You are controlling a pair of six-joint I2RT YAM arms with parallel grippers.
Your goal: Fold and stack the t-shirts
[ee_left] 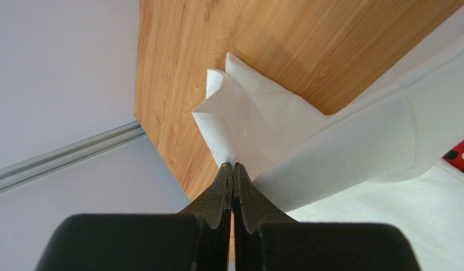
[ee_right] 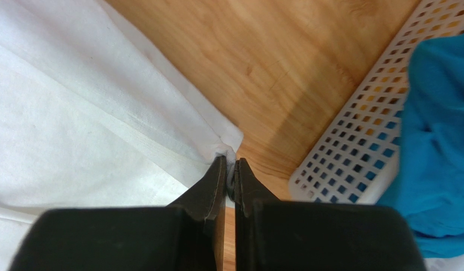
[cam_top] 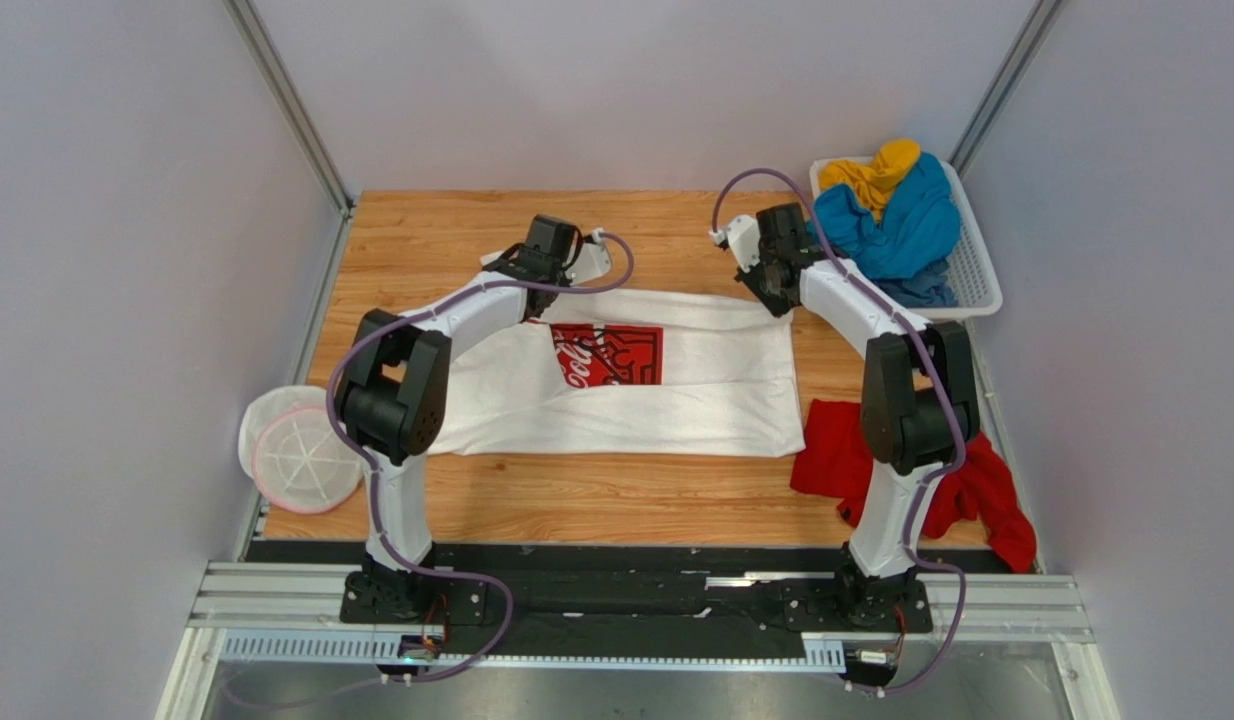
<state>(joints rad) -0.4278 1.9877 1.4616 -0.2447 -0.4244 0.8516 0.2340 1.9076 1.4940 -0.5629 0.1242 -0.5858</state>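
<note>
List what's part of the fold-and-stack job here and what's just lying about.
Job: white t-shirt, pinched by left hand and right hand; red t-shirt; blue t-shirt; yellow t-shirt.
Lying about: white lattice basket; round white disc, far left.

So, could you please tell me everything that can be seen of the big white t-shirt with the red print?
The large white soft-cloth t-shirt lies partly folded on the wooden table with its far edge held up, turned sideways, with its red rectangular chest print facing up. The cloth looks thin and lightly creased. At its far edge the left hand is shut on a bunched sleeve corner, and the right hand is shut on a hem corner.
</note>
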